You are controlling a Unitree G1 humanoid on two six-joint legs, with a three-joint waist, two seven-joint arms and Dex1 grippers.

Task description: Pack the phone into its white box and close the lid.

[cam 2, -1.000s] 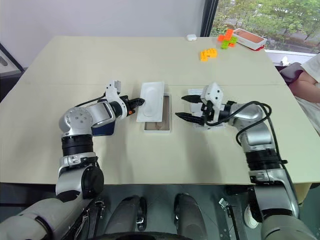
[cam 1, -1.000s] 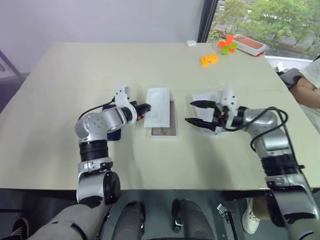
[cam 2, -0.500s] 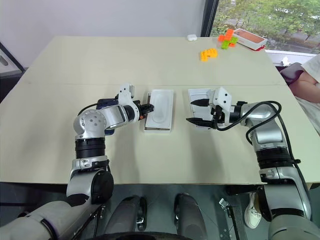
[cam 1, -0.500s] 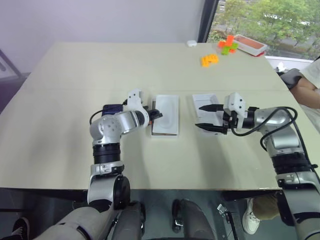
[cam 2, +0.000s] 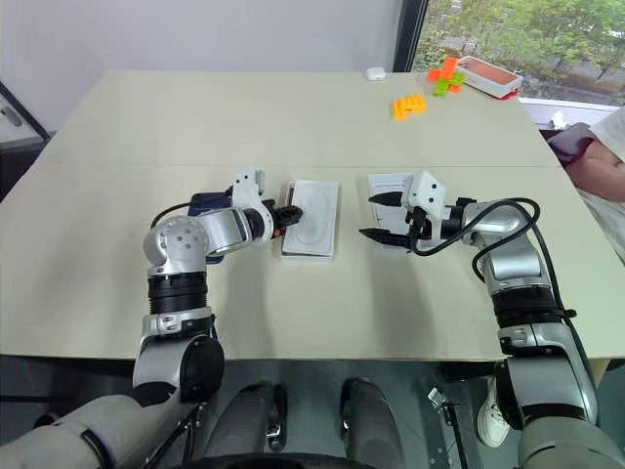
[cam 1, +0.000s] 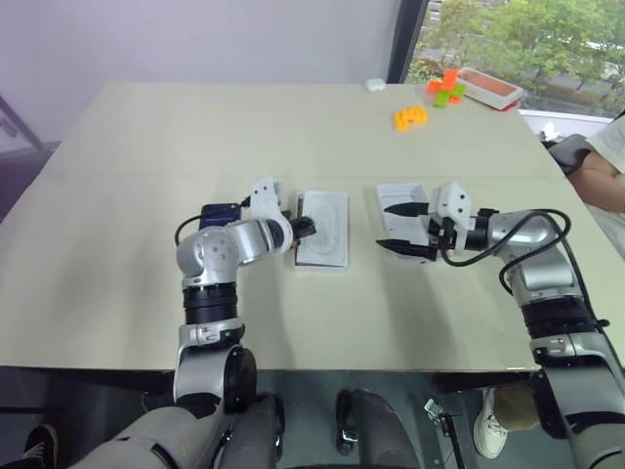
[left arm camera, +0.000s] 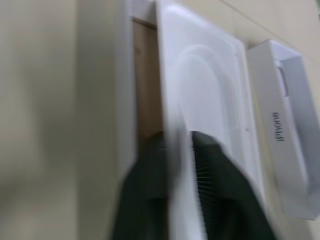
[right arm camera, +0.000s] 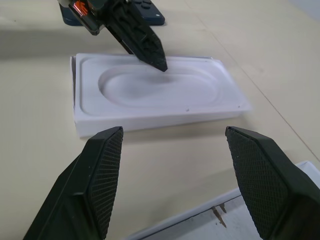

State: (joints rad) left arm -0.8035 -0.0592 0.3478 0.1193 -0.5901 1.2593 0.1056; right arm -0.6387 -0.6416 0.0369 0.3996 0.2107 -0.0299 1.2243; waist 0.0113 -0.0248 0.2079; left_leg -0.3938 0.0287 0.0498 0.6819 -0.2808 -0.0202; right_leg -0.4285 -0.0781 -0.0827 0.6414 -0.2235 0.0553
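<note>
Left gripper [cam 1: 305,229], fingers apart at the rim of the white box [cam 1: 322,230] at frame centre (oval-recessed insert [right arm camera: 159,88] not yet fully inside), while the right gripper [cam 1: 401,228] gapes wide over the lid [cam 1: 402,203]; the phone [cam 1: 217,212] lies left of centre.

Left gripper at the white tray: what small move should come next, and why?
Probably finish letting go of the white insert's edge with the left gripper and press it down into the box. The insert doesn't lie flat in the box yet. The phone lies on the table beside that arm, not yet packed. The right gripper hangs open by the lid.
</note>
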